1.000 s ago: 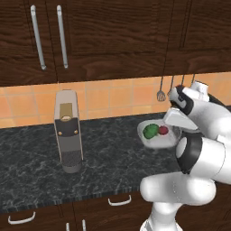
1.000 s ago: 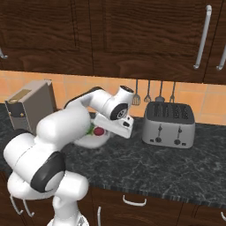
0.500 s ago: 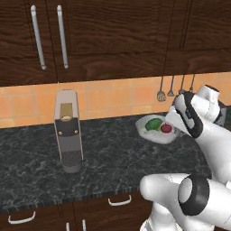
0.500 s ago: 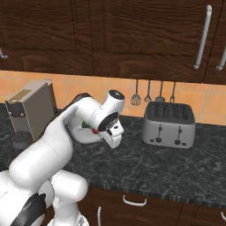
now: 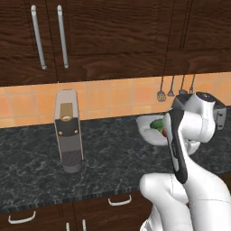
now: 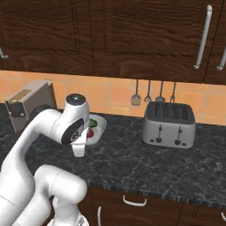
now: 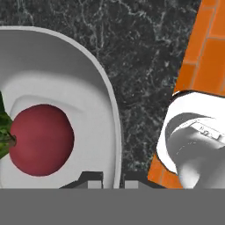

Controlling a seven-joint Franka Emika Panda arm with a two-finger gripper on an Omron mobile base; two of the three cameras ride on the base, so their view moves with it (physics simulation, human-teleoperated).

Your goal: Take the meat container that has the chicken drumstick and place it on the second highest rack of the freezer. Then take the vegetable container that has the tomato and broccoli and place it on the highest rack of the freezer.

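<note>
The white robot arm reaches down to a shallow white dish resting on a dark speckled counter, its gripper at the dish rim, though the fingertips are mostly cut off at the bottom of the hand view. In the dish the red tomato sits against the broccoli, of which a green sliver shows at the left edge. From the base views the arm covers much of the dish; a grey coffee machine stands well left of it, a silver toaster well right.
</note>
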